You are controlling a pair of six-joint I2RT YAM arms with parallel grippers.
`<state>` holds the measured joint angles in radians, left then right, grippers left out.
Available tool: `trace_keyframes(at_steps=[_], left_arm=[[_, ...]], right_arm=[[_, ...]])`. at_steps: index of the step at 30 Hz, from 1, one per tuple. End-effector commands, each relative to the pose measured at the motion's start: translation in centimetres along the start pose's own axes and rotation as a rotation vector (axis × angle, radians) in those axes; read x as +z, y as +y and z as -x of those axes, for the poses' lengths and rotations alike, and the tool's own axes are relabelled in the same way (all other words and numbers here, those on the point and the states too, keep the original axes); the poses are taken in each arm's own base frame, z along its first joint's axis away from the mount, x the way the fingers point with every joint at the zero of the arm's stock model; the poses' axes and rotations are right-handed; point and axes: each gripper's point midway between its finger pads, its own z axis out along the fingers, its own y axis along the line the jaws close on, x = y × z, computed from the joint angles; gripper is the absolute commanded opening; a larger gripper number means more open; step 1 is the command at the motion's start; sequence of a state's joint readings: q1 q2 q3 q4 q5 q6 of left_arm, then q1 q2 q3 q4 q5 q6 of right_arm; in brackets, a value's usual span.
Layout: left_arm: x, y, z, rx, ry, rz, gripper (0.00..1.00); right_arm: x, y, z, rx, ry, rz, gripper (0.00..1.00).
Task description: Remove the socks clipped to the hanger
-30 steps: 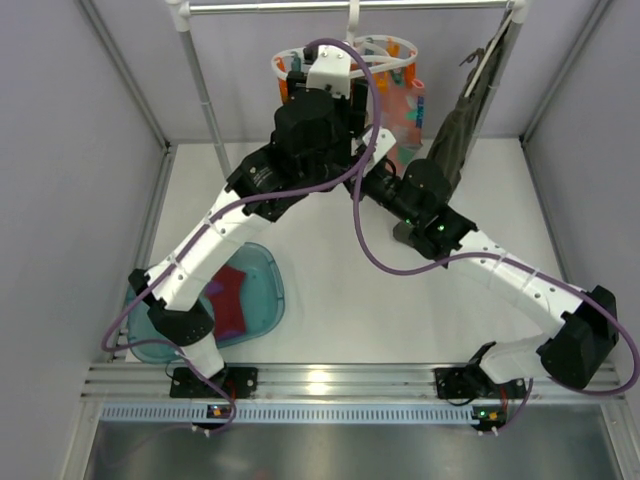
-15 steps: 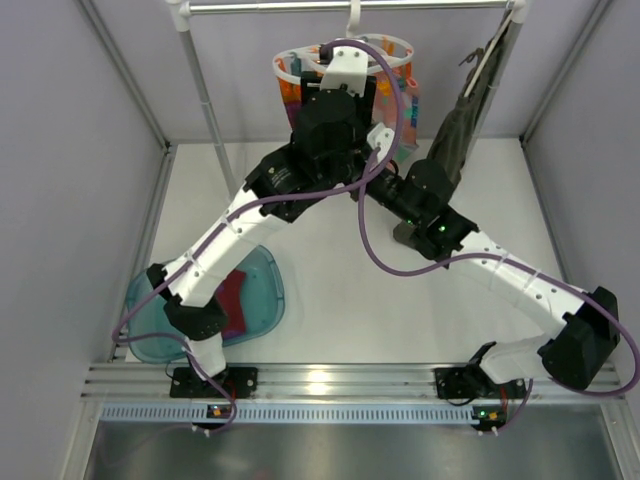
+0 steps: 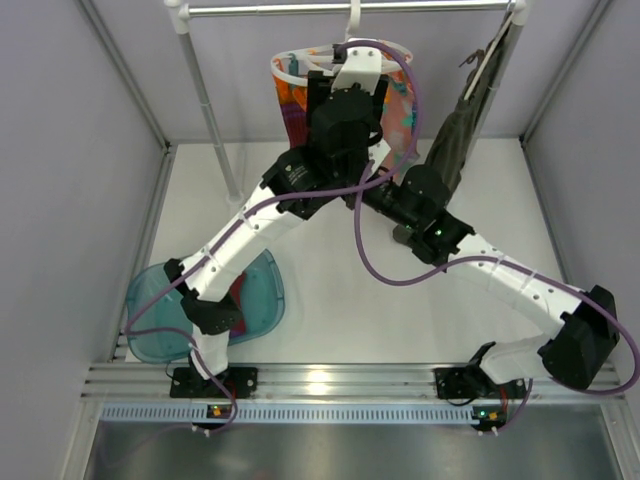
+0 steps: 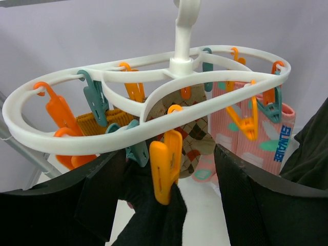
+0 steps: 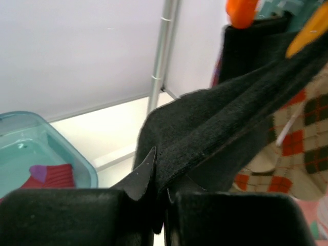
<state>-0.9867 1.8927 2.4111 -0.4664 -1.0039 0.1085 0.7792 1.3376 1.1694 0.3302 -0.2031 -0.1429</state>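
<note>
white plastic oval hanger (image 4: 180,64) on its hook, left gripper (image 4: 171,197) spread wide either side of an orange clip (image 4: 165,169) biting a limp black sock (image 5: 215,138), right gripper (image 5: 159,205) pinching that sock's soft fuzzy fabric, pink patterned sock (image 4: 266,138) clipped nearby

Left arm (image 3: 250,222) stretched forward over hanger (image 3: 280,66).

Overhead rear view, wrist close-ups, hanger (image 4: 182,65) shared
</note>
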Motion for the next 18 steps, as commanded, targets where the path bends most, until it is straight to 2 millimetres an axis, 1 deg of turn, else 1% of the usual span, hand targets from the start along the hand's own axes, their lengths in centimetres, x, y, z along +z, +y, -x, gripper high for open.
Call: trace_keyframes(at_steps=[1,2,3,5,7,10,14,15,17,18], left_arm=[[0.6,-0.9,-0.3,0.032,-0.007,0.016,0.74],[0.9,-0.7,-0.5,0.037,-0.003,0.025,0.75],[1.1,-0.9,-0.9,0.048,0.002,0.026,0.78],[1.3,-1.1,-1.4,0.055,0.01,0.026,0.81],[1.4,-1.4,-1.6,0.041,0.01,0.006,0.81],[1.8,-1.3,-1.7,0.036,0.012,0.006,0.78],[2.7,-0.5,-2.5,0.048,0.026,0.038,0.8],[2.7,-0.4,-2.7,0.049,0.029,0.043,0.8],[2.6,0.0,-3.1,0.048,0.038,0.053,0.81],[2.5,0.1,-3.2,0.05,0.041,0.052,0.8]], right_arm=[[0.4,3.1,1.4,-0.059,-0.078,0.113,0.0],[0.4,3.1,1.3,-0.057,-0.079,0.111,0.0],[0.3,3.1,1.5,-0.059,-0.085,0.112,0.0],[0.3,3.1,1.5,-0.061,-0.09,0.109,0.0],[0.1,2.9,1.7,-0.065,-0.095,0.102,0.0],[-0.1,2.7,1.9,-0.074,-0.096,0.091,0.0],[-0.4,2.5,2.2,-0.076,-0.1,0.077,0.0],[-0.3,2.3,1.9,-0.073,-0.089,0.067,0.0],[-0.1,2.1,1.8,-0.076,-0.085,0.061,0.0],[0.0,2.3,1.7,-0.076,-0.082,0.066,0.0]])
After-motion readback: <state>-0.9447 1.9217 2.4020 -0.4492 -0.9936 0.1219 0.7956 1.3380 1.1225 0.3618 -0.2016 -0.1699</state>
